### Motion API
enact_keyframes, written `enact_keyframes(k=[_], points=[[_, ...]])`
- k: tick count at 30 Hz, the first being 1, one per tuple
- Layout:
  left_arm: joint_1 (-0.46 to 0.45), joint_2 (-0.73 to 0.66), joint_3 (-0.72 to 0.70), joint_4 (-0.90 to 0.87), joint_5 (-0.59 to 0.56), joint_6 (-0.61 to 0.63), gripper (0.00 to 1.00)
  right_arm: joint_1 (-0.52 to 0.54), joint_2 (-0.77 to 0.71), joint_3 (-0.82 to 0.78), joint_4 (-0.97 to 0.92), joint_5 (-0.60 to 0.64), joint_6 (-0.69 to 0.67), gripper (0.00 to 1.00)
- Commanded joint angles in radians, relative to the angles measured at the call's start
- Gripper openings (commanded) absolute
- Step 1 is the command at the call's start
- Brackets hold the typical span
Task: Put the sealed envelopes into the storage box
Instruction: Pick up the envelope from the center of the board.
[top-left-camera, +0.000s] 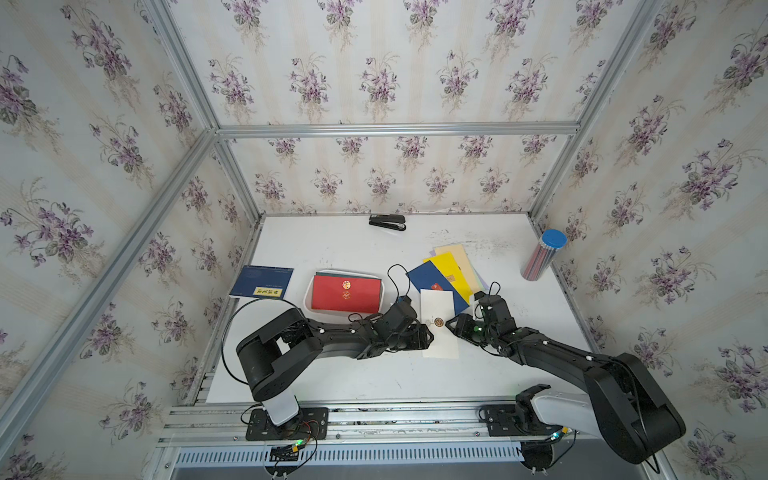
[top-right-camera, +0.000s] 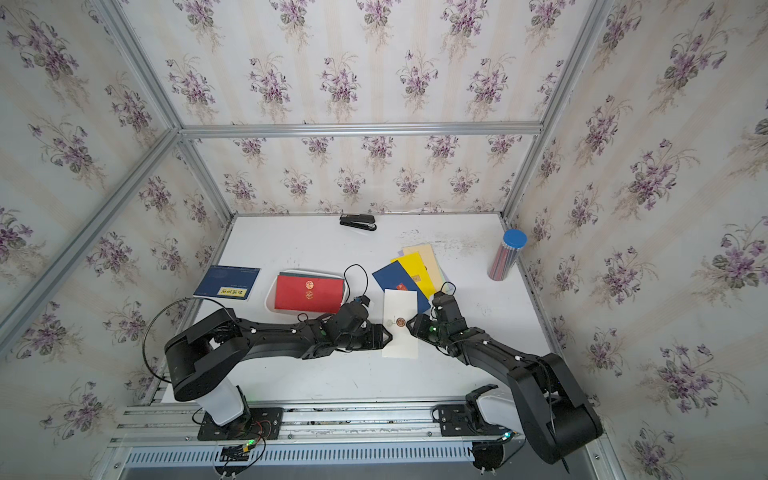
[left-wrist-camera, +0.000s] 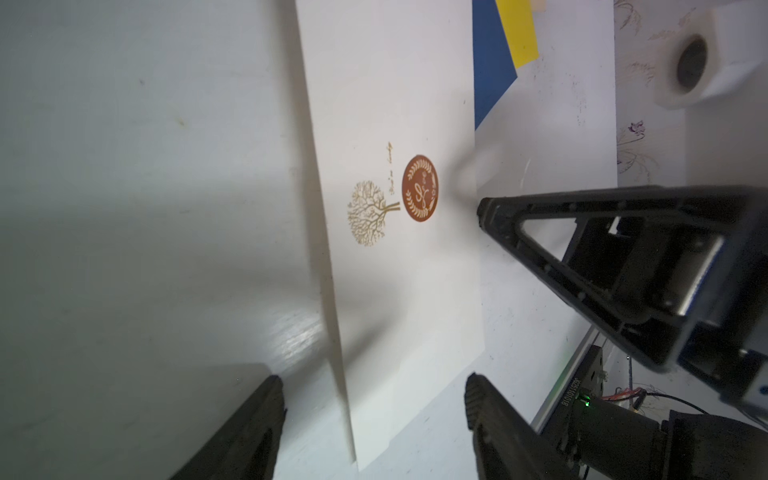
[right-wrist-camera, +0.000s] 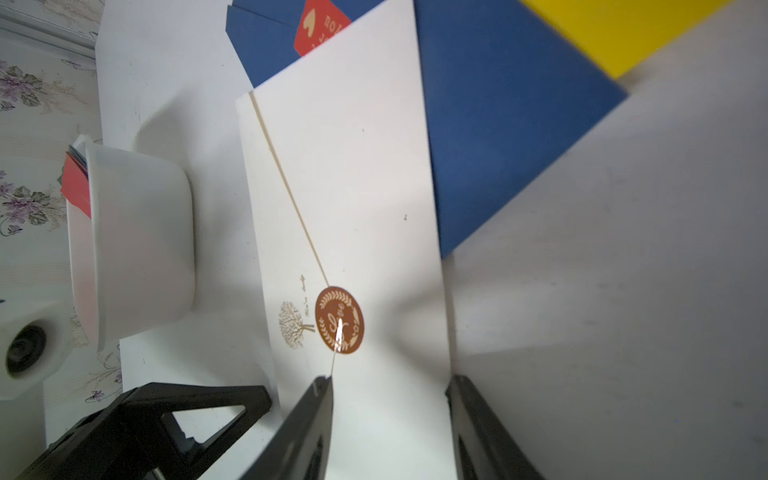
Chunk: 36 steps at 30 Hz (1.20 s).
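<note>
We see white table (top-left-camera: 332, 374), both pincers low over it, tips facing. Storage box (top-left-camera: 306, 297) near left pincer (top-left-camera: 430, 334), on its far side, red envelope (top-left-camera: 347, 296) inside. White envelope (top-left-camera: 436, 307) lies between pincers. Left pincer released, fingers wide. Right pincer (top-left-camera: 451, 326) released, fingers straddling envelope. Blue envelope (top-left-camera: 432, 278) and yellow envelope (top-left-camera: 446, 268) beyond right pincer. Brown seal (top-left-camera: 439, 321) between tips.

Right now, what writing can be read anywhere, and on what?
"Love", probably: brown seal on the white envelope.
Gold script beside it: too small.
Red sticker on the blue envelope: cut off, unreadable.
Yellow label on the blue book: too small.
Gold marks on the red envelope: blurred.
</note>
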Motion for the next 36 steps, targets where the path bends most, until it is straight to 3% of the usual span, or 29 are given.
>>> enact_keyframes(k=[1,11,21,25,35,36], points=[[0.001,0.027,0.018,-0.141,0.006,0.021,0.72,-0.007,0.029,0.008,-0.017,-0.018,-0.024,0.5],[0.103,0.107,0.096,-0.131,0.072,0.08,0.71,-0.007,0.047,-0.02,0.001,-0.038,-0.03,0.49],[0.113,0.189,0.173,-0.098,0.12,0.146,0.67,-0.009,0.049,-0.026,0.007,-0.05,-0.032,0.5],[0.112,0.175,0.18,-0.08,0.157,0.165,0.56,-0.012,0.048,-0.031,0.012,-0.056,-0.033,0.5],[0.114,0.096,0.21,-0.177,0.154,0.246,0.01,-0.044,0.013,-0.051,0.035,-0.095,-0.041,0.5],[0.114,0.086,0.217,-0.197,0.147,0.251,0.0,-0.053,0.007,-0.052,0.032,-0.097,-0.047,0.51]])
